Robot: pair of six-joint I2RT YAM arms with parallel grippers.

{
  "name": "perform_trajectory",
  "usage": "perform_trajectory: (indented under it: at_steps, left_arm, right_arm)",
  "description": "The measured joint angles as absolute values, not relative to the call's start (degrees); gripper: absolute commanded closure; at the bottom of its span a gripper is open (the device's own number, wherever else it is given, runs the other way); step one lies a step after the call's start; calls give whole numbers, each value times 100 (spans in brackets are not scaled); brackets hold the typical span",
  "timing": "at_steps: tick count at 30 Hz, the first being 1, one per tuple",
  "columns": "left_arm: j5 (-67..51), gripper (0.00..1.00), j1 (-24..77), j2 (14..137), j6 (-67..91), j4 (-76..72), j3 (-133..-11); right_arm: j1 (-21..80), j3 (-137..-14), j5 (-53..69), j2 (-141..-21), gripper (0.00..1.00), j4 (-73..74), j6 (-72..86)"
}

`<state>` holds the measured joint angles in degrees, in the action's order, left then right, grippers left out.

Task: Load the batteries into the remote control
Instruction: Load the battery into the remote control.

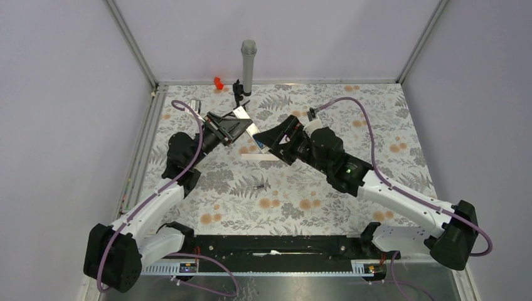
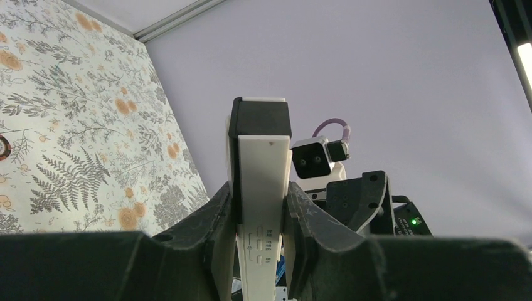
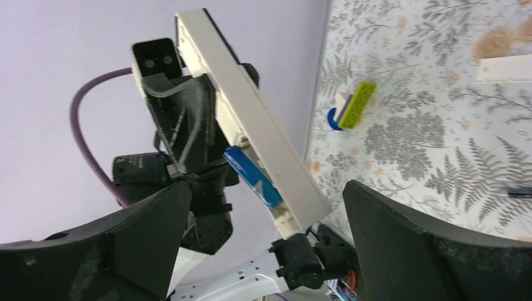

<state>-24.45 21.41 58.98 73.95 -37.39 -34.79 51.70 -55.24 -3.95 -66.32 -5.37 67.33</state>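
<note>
Near the middle of the table (image 1: 313, 207), a flat white strip (image 1: 260, 157) lying on its own. Elsewhere on the surface, a short yellow-green bar (image 3: 356, 105) with a small blue piece (image 3: 332, 119) touching one end, well apart from the strip. Nearer the arm bases, a small dark object (image 1: 260, 185) (possibly a second battery, too small to tell). At the far edge, an upright grey post (image 1: 248, 63) with a red bit (image 1: 218, 82) beside its foot. In the left wrist view, the other arm's camera block (image 2: 312, 158) directly behind the remote control (image 2: 263, 188), hiding what lies beyond. Table covered in a fern-and-flower print of grey and orange. Plain pale lilac walls on three sides, metal framing in the corners. Left gripper (image 2: 262, 219) pinched on the remote control, fingers pressed against its two long sides near one end, holding it raised off the table and tilted. Open compartment turned toward the right wrist camera, one blue battery (image 3: 254, 175) seated inside. Right gripper (image 3: 266, 191) spread wide and empty, its fingers (image 3: 144, 238) on either side of the remote control, apart from it.
</note>
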Motion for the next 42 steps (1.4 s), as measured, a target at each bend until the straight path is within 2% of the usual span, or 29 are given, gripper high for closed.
perform_trajectory:
  at_steps: [6, 28, 39, 42]
  left_arm:
    - [-2477, 100, 2139, 5898, 7332, -3752, -3516]
    - [-2698, 100, 2141, 5905, 7046, -4130, -3542]
    - [-2698, 100, 2110, 6049, 7325, -4322, -3546]
    - [-2698, 100, 2102, 6080, 7408, -4303, -3570]
  right_arm:
    - [5162, -5487, -318, -6746, 1, -1116, 6934]
    - [4934, -5487, 25, -7196, 36, -1588, 7301]
    - [4862, -5463, 242, -7212, 44, -1684, 7297]
    - [4847, -5437, 263, -7205, 56, -1734, 7286]
